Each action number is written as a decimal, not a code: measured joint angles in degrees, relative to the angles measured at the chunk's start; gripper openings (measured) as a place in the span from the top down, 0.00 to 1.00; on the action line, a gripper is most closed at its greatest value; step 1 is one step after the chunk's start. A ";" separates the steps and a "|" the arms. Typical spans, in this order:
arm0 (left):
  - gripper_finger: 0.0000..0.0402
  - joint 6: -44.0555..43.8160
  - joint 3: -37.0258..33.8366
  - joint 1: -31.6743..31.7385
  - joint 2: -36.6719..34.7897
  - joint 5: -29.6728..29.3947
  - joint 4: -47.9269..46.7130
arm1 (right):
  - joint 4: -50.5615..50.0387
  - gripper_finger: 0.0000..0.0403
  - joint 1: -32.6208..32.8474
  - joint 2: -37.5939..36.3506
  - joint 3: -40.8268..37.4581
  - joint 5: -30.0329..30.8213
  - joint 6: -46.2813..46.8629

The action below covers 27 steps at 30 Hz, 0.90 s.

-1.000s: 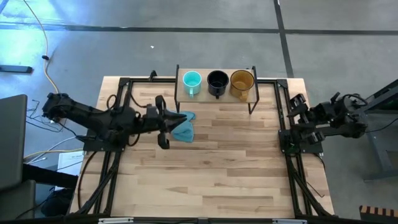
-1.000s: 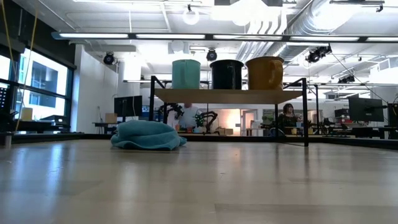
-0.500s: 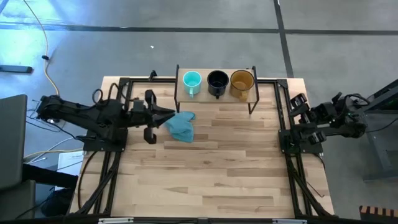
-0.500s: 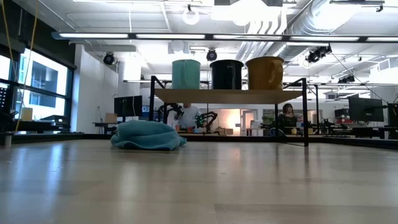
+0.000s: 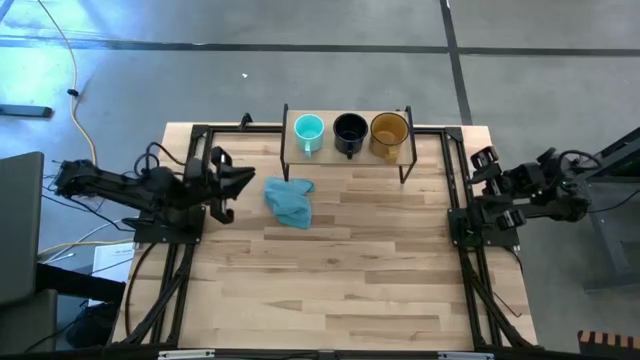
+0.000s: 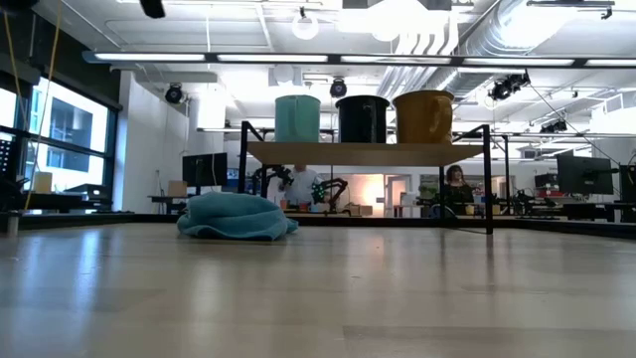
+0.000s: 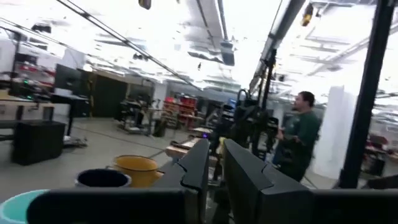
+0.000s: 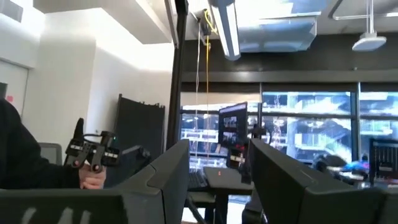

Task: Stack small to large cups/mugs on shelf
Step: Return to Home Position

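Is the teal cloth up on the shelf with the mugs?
No, the cloth lies on the table, in front of the shelf's left end.

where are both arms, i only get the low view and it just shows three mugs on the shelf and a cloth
Observer: From above, the left gripper is over the left edge of the table, beside the cloth and not touching it. The right gripper is out past the right edge.
Operator: is the cloth under the shelf
Observer: No. Seen from above, it lies on the table in front of the left end of the shelf, not beneath it.
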 joint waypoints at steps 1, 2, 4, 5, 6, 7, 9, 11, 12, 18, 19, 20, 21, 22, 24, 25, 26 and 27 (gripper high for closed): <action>0.91 0.33 -0.36 -0.01 -0.90 -0.31 -0.18 | 0.64 0.61 0.00 0.28 0.00 0.02 -0.38; 0.91 1.02 -0.63 -0.01 -1.70 -0.61 -0.24 | 0.92 0.62 0.00 0.45 0.00 0.02 -0.89; 0.91 2.62 -0.91 -0.01 -3.20 -1.46 -0.13 | 1.33 0.64 0.00 1.12 -0.01 0.00 -1.59; 0.91 3.51 -1.05 -0.01 -4.05 -1.86 -0.22 | 1.20 0.65 0.00 1.32 -0.03 0.00 -2.00; 0.91 4.37 -1.09 -0.01 -4.88 -1.97 -0.37 | 1.21 0.66 0.00 1.51 -0.04 -0.04 -2.35; 0.91 5.18 -1.09 -0.01 -5.69 -2.09 -0.25 | 1.32 0.67 0.00 1.59 -0.04 -0.16 -2.52; 0.91 6.73 -1.09 0.01 -7.74 -2.17 -0.38 | 1.56 0.68 0.00 1.57 -0.04 -0.36 -2.66; 0.91 7.45 -1.09 0.01 -9.89 -2.12 -0.89 | 1.85 0.69 0.00 1.45 -0.04 -0.70 -2.68; 0.91 7.51 -1.09 0.01 -11.05 -1.99 -1.57 | 1.92 0.69 0.00 1.34 -0.04 -0.93 -2.68; 0.91 5.79 -1.07 -0.01 -16.61 -0.02 -7.19 | 2.12 0.69 0.00 0.96 -0.04 -2.52 -2.82; 0.91 5.17 -1.07 -0.01 -17.04 0.50 -8.01 | 2.03 0.69 0.00 0.96 -0.04 -2.96 -2.87; 0.91 4.70 -1.07 -0.01 -17.24 0.72 -8.50 | 2.02 0.69 0.00 0.96 -0.04 -3.27 -2.73; 0.91 4.46 -1.07 -0.01 -17.37 0.74 -9.13 | 2.00 0.69 0.00 0.96 -0.04 -3.65 -2.60; 0.91 4.24 -1.07 -0.01 -17.49 1.01 -9.73 | 1.88 0.69 0.00 0.96 -0.04 -3.94 -2.49; 0.91 3.81 -1.07 -0.01 -17.50 2.58 -10.17 | 1.78 0.69 0.00 0.96 -0.04 -5.58 -2.06; 0.91 3.45 -1.07 -0.01 -17.54 3.03 -10.55 | 1.79 0.69 0.00 0.96 -0.04 -6.54 -1.95; 0.91 3.27 -1.07 -0.01 -17.55 3.31 -11.10 | 1.79 0.69 0.00 0.96 -0.04 -7.63 -1.64; 0.91 2.95 -1.07 -0.02 -17.55 3.37 -11.88 | 1.77 0.69 0.00 0.96 -0.04 -8.35 -1.56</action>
